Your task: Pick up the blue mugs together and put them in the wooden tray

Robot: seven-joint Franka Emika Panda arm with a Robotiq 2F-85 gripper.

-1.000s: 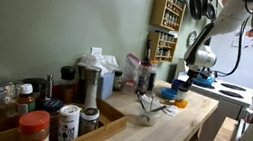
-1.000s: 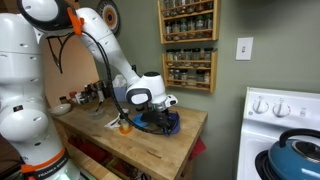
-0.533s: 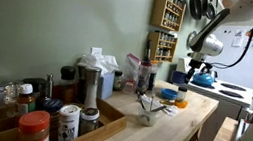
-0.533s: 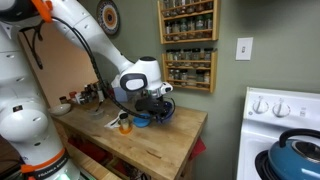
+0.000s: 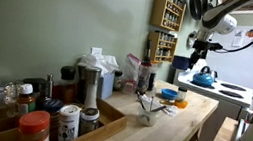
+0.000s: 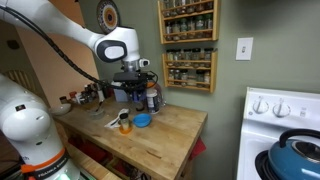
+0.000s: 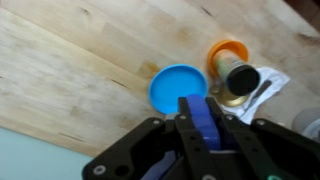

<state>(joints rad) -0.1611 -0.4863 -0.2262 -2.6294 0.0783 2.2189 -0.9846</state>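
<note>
My gripper [image 6: 138,84] hangs well above the wooden counter, shut on the rims of two dark navy-blue mugs held side by side. In the wrist view the gripper [image 7: 200,108] pinches a blue mug wall [image 7: 204,126] between its fingers; the rest of the mugs is hidden by the gripper body. In an exterior view the gripper [image 5: 205,46] is high at the counter's far end. The wooden tray [image 5: 112,113] lies at the near end of the counter, holding several jars.
A shallow light-blue dish [image 7: 177,88] lies on the counter below the gripper, next to an orange lid [image 7: 228,50] and a small dark jar [image 7: 240,82]. A blue kettle [image 5: 203,79] stands on the stove. A spice rack [image 6: 188,45] hangs on the wall.
The gripper has risen from the counter beside the light-blue dish, lifting the two mugs with it.
</note>
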